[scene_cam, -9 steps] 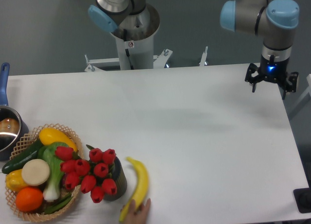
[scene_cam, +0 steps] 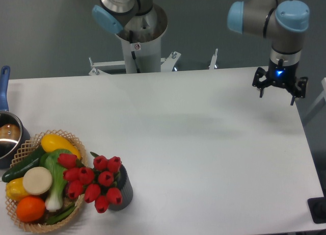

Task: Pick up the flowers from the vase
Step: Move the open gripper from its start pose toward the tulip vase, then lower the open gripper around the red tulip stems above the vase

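Note:
The flowers [scene_cam: 94,179], a bunch of red tulip buds with green leaves, stand in the vase [scene_cam: 124,194], a short dark grey cylinder near the table's front left. Buds spill over the vase's left side toward the basket. My gripper [scene_cam: 278,90] hangs far off at the back right, above the table's far right corner, its fingers spread and nothing between them.
A wicker basket [scene_cam: 26,148] of fruit and vegetables sits right beside the flowers on the left. A pot [scene_cam: 9,135] with a blue handle stands at the left edge. The robot base [scene_cam: 136,33] rises behind the table's back edge.
The banana and the hand that lay right of the vase are gone from the table. My gripper has barely moved.

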You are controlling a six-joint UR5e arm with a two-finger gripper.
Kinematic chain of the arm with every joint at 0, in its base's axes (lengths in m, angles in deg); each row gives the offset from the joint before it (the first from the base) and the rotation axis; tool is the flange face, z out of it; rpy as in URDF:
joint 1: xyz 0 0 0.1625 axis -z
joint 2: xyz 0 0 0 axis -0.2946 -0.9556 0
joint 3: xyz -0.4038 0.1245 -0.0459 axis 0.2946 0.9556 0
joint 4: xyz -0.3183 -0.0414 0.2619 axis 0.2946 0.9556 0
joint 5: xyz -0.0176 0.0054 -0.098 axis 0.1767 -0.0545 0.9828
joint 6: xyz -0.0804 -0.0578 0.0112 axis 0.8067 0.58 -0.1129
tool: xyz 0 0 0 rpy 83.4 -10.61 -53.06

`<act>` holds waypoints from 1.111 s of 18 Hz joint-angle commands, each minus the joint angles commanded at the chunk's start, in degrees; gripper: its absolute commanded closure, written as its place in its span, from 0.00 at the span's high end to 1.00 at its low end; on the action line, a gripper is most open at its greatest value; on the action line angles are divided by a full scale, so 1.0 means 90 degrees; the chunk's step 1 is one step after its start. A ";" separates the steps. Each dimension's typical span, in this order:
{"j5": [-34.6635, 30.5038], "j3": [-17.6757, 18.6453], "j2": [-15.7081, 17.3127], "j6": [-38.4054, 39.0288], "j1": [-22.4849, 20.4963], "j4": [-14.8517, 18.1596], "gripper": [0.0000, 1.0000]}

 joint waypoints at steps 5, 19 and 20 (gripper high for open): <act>0.1512 0.0625 0.0429 0.0039 -0.0068 -0.0010 1.00; 0.4777 0.0733 0.0479 0.1240 0.1054 0.0010 1.00; 0.4884 0.0685 0.0334 0.1240 0.1200 0.0010 1.00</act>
